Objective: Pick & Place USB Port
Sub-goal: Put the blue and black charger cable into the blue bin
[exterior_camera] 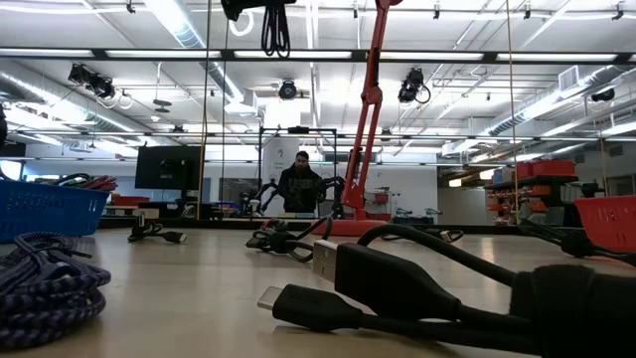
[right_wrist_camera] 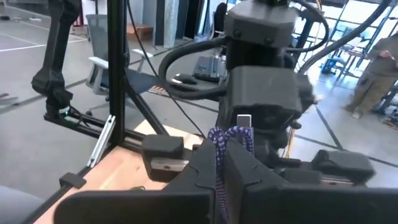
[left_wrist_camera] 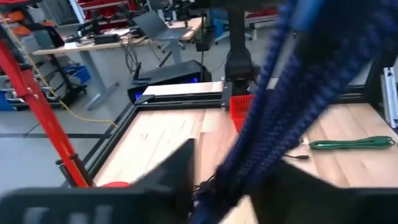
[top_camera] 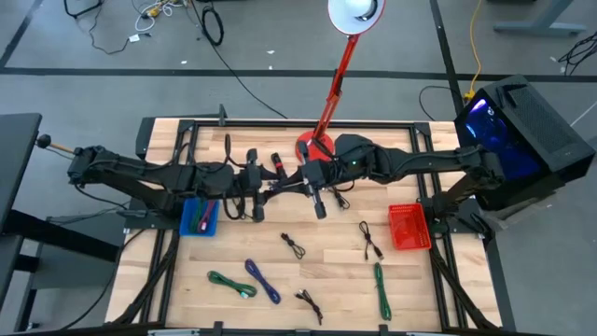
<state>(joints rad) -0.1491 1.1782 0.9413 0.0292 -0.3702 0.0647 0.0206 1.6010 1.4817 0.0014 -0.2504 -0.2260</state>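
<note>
While both arms meet just in front of the red round lamp base [top_camera: 314, 147], I am passing a blue-purple braided USB cable [right_wrist_camera: 225, 146] from one to the other. My right gripper [right_wrist_camera: 222, 163] is clamped shut on it, plug end up. The left gripper [top_camera: 254, 203] has the cable between its fingers, but I cannot tell if it grips yet. I think the blue plastic basket [top_camera: 200, 217], left of the base, is its home.

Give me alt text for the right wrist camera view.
The right gripper has its dark fingers shut on a purple braided cable with a silver USB plug at its end. Directly ahead sits the left arm's dark wrist, above the wooden table.
</note>
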